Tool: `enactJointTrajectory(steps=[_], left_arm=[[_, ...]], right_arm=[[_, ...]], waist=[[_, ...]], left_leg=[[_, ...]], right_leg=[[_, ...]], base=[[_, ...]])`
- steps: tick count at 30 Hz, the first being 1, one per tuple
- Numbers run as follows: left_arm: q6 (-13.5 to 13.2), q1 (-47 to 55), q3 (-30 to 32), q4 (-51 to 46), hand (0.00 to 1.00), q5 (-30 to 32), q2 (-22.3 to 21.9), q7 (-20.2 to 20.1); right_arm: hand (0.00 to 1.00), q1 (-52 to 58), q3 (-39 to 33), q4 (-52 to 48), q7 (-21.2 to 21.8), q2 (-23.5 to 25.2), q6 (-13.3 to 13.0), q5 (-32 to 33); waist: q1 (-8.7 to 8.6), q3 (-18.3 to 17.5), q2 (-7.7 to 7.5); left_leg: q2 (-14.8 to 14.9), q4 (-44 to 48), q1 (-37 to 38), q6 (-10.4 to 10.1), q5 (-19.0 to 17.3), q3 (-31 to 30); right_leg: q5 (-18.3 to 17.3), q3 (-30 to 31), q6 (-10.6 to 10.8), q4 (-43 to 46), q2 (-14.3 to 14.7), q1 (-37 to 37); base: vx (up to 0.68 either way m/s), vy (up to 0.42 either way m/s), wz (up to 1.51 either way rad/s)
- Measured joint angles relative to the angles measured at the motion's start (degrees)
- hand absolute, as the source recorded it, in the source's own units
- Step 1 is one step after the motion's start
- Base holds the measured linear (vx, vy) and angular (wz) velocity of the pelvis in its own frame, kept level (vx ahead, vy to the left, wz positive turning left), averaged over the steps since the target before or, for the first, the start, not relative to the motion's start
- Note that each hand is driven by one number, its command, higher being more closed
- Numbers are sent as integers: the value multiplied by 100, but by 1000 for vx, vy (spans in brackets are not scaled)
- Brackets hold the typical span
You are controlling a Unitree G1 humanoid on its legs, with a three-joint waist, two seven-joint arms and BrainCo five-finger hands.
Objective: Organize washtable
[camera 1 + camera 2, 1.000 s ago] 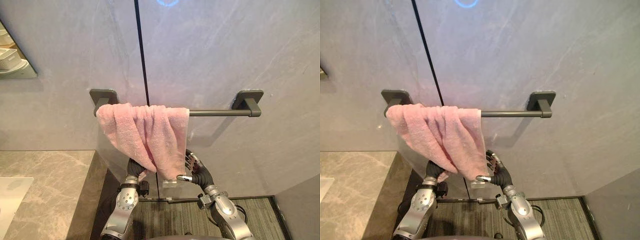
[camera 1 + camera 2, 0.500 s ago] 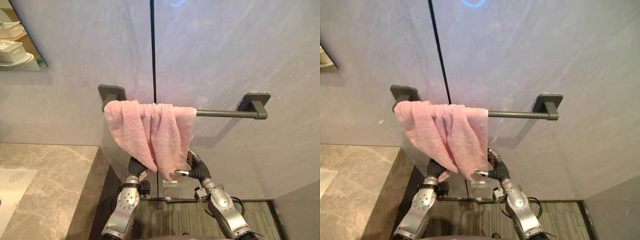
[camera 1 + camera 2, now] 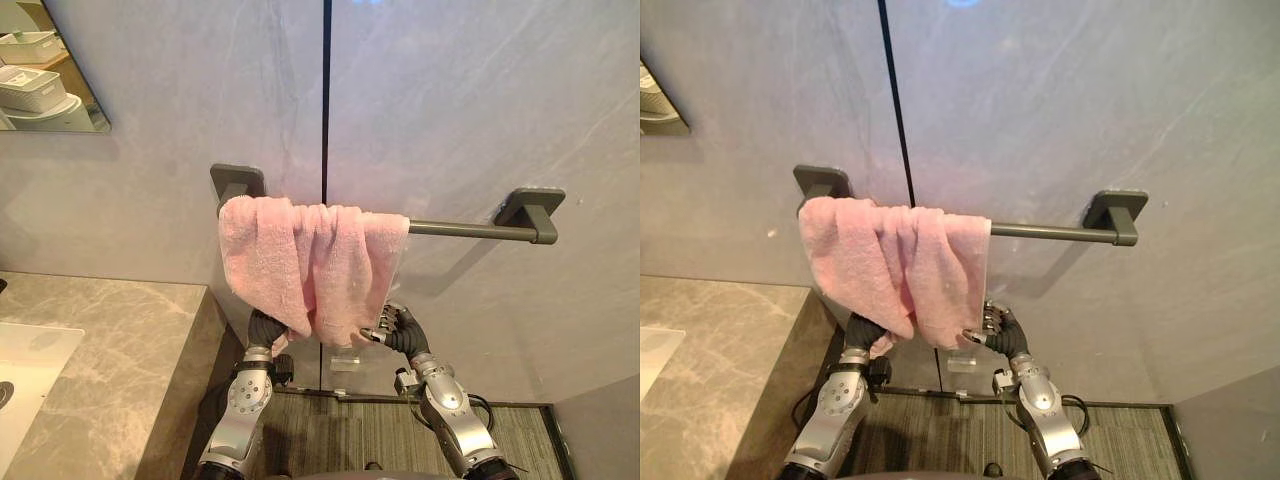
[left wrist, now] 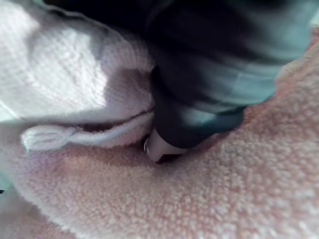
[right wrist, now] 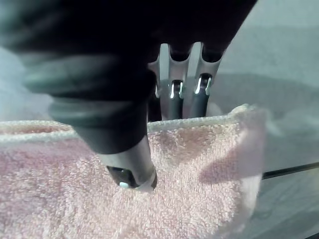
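left eye view: one towel (image 3: 310, 265); one rail (image 3: 470, 230)

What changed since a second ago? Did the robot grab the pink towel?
The right robot hand moved in on the pink towel's lower corner and now pinches it, thumb in front. The whole picture slid sideways because the camera turned. The left robot hand stayed tucked under the towel, which still hangs bunched at the bar's left end.
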Motion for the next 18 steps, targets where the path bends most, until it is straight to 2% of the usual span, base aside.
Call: enactJointTrajectory(steps=[18], left_arm=[[0, 18, 168, 157, 100, -44, 5, -83]], right_arm=[[100, -101, -358, 126, 20, 5, 12, 3]], waist=[[-9, 25, 39]], left_leg=[[-93, -102, -3, 59, 52, 0]], right_leg=[[36, 5, 50, -26, -79, -59]], base=[[-26, -7, 0]])
